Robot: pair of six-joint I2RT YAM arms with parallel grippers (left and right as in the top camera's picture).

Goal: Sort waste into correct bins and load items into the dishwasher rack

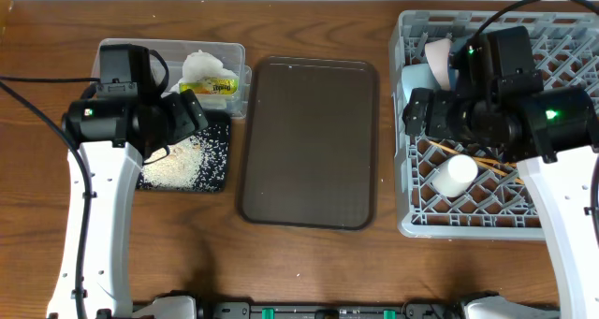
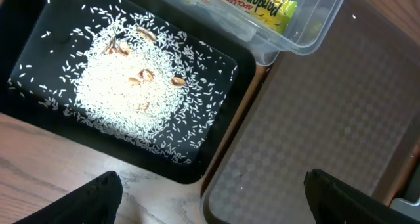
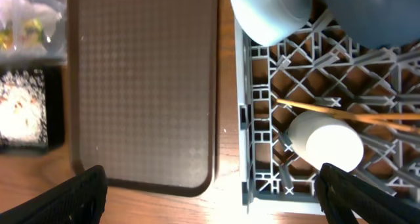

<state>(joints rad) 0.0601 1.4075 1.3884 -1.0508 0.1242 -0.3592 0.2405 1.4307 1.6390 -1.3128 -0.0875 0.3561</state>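
The grey dishwasher rack (image 1: 404, 169) stands at the right. It holds a white cup (image 1: 459, 174), two chopsticks (image 1: 493, 160), a light-blue bowl (image 3: 269, 14) and a dark-blue plate (image 3: 374, 14). My right gripper (image 1: 416, 113) hangs open and empty over the rack's left edge (image 3: 244, 119). The black tray (image 1: 217, 132) holds loose rice (image 2: 125, 86). The clear tub (image 1: 173, 50) holds the white napkin (image 1: 201, 65) and the yellow-green wrapper (image 2: 256, 0). My left gripper (image 2: 213, 201) is open and empty above the black tray's far edge.
The brown serving tray (image 1: 309, 141) lies between the bins and the rack, with nothing on it. Both arms' cables run off to the left and right. Bare wood shows along the front edge.
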